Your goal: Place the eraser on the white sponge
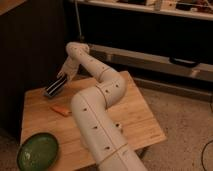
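On your wooden table (135, 117), the gripper (62, 78) hangs over the far left corner, pinching the eraser (55, 87) clear of the top. Pickup looks done; the sponge isn't in sight, so placing remains.

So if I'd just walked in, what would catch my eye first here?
Probably the thick white jointed arm snaking across the wooden table. Its gripper, at the table's far left, is shut on a dark oblong eraser with pale stripes, held tilted above the wood. Next, the round green bowl at the near left corner and a flat orange piece mid-table.
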